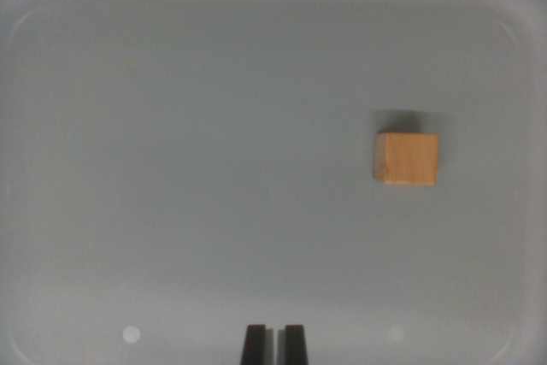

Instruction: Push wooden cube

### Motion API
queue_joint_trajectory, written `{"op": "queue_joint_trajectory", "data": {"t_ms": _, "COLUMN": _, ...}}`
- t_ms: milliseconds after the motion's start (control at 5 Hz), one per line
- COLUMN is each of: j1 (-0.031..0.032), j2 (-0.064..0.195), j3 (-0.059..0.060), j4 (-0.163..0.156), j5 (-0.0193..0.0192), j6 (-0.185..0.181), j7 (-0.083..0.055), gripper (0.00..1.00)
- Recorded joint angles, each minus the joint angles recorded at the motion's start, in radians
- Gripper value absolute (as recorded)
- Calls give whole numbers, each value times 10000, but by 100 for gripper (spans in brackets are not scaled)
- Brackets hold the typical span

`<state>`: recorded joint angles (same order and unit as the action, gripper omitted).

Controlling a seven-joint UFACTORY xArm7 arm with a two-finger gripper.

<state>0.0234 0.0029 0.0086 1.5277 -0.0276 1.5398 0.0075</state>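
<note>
A small light-brown wooden cube (405, 159) rests on the floor of a grey tray (171, 151), right of centre in the wrist view. It casts a soft shadow just above itself. My gripper (273, 344) shows at the bottom edge as two black fingertips standing side by side with only a thin slit between them, so it is shut with nothing held. The cube lies well above and toward the wrist view's right of the fingertips, clearly apart from them.
The tray's raised rounded rim (26, 23) runs around the whole view and bounds the floor on all sides. A small pale round spot (131, 334) marks the tray floor at the lower left.
</note>
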Motion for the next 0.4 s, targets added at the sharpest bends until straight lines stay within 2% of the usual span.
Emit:
{"op": "queue_joint_trajectory", "data": {"t_ms": 200, "j1": 0, "j2": 0, "j3": 0, "j4": 0, "j5": 0, "j6": 0, "j7": 0, "gripper": 0}}
{"op": "queue_joint_trajectory", "data": {"t_ms": 400, "j1": -24, "j2": 44, "j3": -29, "j4": -130, "j5": 10, "j6": -178, "j7": -47, "gripper": 0}}
